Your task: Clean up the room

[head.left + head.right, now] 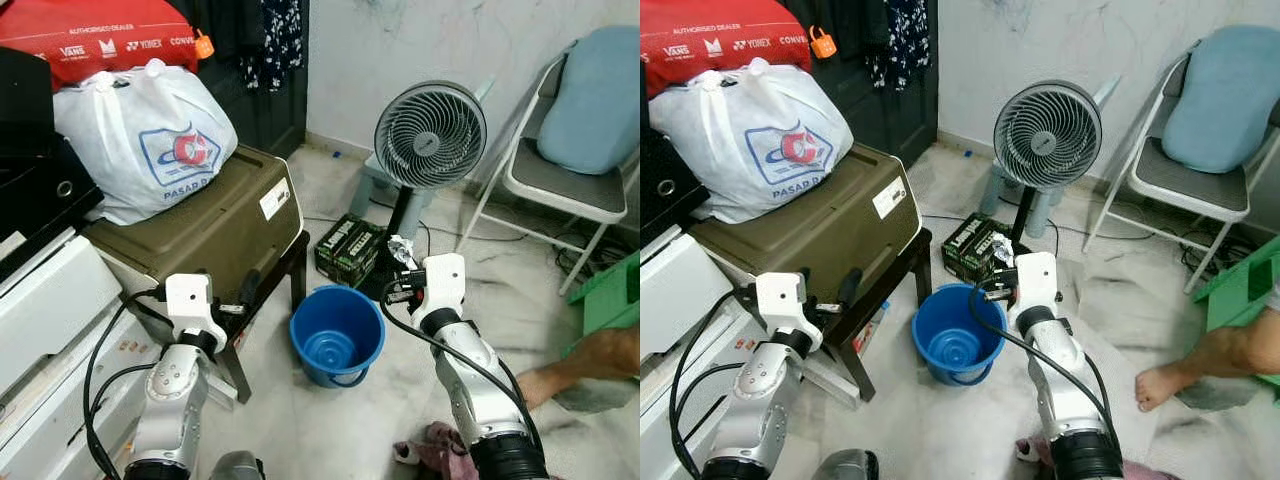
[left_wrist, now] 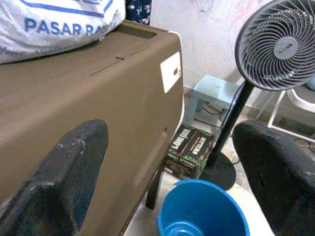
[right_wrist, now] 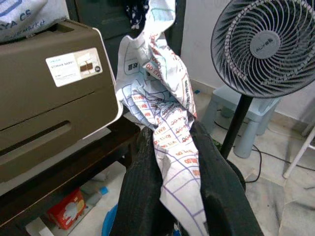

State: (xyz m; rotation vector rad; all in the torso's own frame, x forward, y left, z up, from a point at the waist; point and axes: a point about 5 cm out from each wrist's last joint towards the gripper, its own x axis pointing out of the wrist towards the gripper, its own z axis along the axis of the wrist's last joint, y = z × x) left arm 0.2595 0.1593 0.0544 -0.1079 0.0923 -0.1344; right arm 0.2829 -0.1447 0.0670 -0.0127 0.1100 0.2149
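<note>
White knotted plastic bag (image 1: 140, 140) with blue-red print, stuffed full, sits on top of olive-brown hard plastic case (image 1: 210, 225). Case rests on a low dark wooden stand (image 1: 285, 275), one end past the stand's edge. Red sports bag (image 1: 95, 35) behind the white bag. White drawer unit (image 1: 45, 330) at far left, pressed against the stand.

Left gripper (image 2: 172, 172) raised beside the case's front face, fingers spread wide, nothing between them; one finger (image 2: 64, 172) close to the case wall.

Round blue plastic bucket (image 1: 337, 335) on the floor just beside the stand leg; ringed blue bottom showing, nothing seen inside. Green-black cardboard box (image 1: 347, 250) behind it, near the fan base.

Right gripper (image 3: 172, 162) held above and just right of the bucket rim, fingers pressed on a crumpled white printed paper wrapper (image 3: 157, 98); wrapper sticks up out of the pinch.

Grey round standing fan (image 1: 430, 135) on black pole; pale blue plastic stool (image 1: 375, 180) behind it by the white wall. Black cord (image 1: 505, 225) trails over pale marbled tile floor (image 1: 300, 430). White folding metal chair (image 1: 560, 185) with light blue cushion (image 1: 595, 95) at right. Green plastic crate (image 1: 610, 290) at far right edge. A person's bare foot (image 1: 1165, 385) on the floor near it. Pink crumpled cloth (image 1: 430, 445) by the right arm's base.

Open floor in front of the bucket and between fan and chair.
</note>
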